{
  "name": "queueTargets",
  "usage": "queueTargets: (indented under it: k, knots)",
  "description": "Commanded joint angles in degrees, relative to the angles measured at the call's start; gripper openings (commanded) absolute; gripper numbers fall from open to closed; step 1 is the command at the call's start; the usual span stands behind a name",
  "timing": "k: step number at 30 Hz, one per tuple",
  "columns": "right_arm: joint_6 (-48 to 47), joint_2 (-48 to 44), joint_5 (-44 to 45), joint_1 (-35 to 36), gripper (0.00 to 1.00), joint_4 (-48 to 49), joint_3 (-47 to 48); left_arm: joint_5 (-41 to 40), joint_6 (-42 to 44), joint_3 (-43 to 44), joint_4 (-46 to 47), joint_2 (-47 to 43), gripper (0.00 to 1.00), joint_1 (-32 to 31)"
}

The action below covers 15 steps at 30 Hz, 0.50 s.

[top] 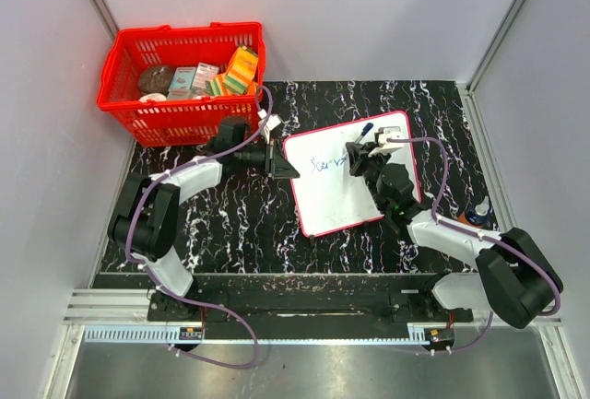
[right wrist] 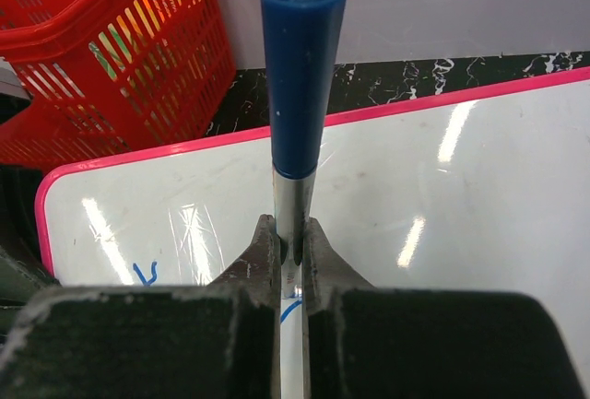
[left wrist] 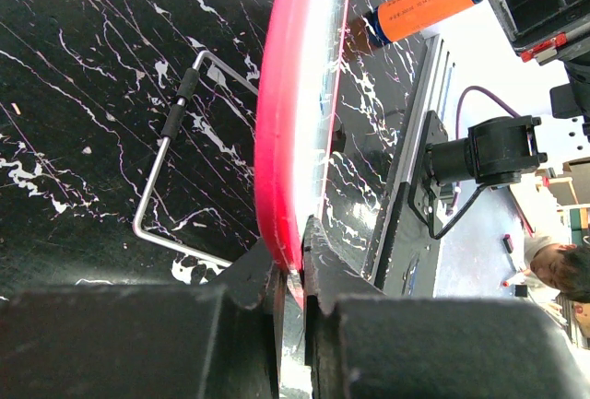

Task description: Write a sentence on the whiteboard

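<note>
Clamped tight between jaws of left gripper [left wrist: 293, 268]: red edge of whiteboard [left wrist: 277, 141], edge-on, running straight ahead. Left of jaws, flat on marbled table [left wrist: 83, 95]: wire handle [left wrist: 173, 113]. Ahead, right: orange bottle [left wrist: 419, 3].

The left arm [top: 171, 192] and the right arm [top: 461, 242] are built of white links joined by bulky, rounded black joints. A purple cable [top: 135, 224] is looped along each arm behind its gripper. The left gripper [left wrist: 293, 265] and the right gripper [right wrist: 291, 256] are moulded in matte black, with pale scuffs seen along the finger edges.
</note>
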Motion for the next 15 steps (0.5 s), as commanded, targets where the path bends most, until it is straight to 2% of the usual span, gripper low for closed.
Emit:
queueTargets:
  k: [1, 15]
  knots:
    - [0.7, 0.2, -1.5, -0.3, 0.0, 0.2, 0.9, -6.4, 11.4, -1.1, -5.4, 2.4, 0.0, -3.2]
    - [1.7, -2.0, 0.1, -0.3, 0.0, -1.0, -2.7, -6.8, 11.8, -1.0, -5.5, 2.6, 0.0, -3.5]
